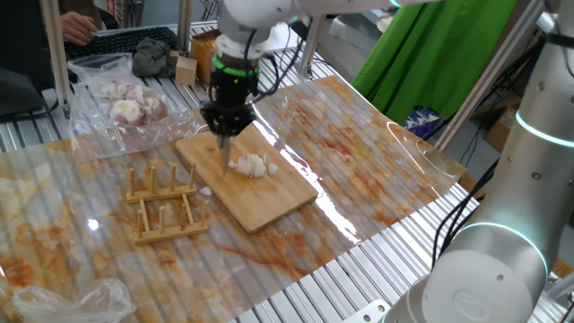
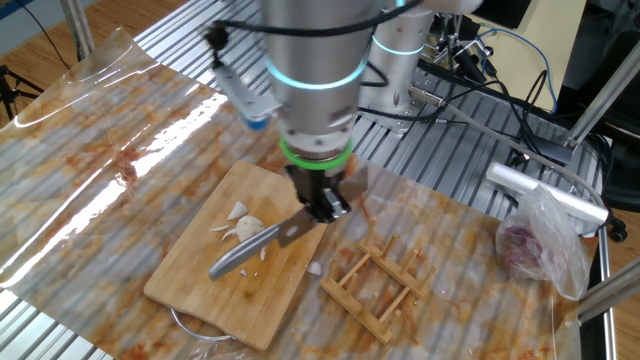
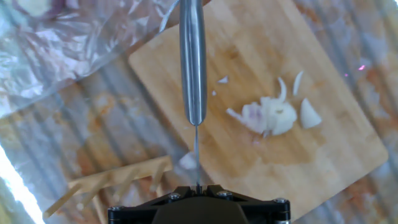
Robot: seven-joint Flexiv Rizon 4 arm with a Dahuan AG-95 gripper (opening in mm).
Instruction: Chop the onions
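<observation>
The onion (image 1: 251,166) is a small whitish cluster of cut wedges with a pink tinge, lying on a bamboo cutting board (image 1: 278,199). It also shows in the other fixed view (image 2: 243,227) and in the hand view (image 3: 273,115). My gripper (image 1: 226,126) is shut on a knife (image 2: 262,246). The blade (image 3: 193,62) points roughly level to the front, edge-on in the hand view, just left of the onion and above the board. A few small onion bits (image 3: 222,79) lie loose on the board.
A wooden rack (image 1: 166,205) stands beside the board's left edge. A clear plastic bag with bigger pinkish onions (image 1: 130,106) lies at the back left. A stained transparent sheet (image 1: 377,161) covers the table. One onion bit (image 2: 314,268) lies off the board near the rack.
</observation>
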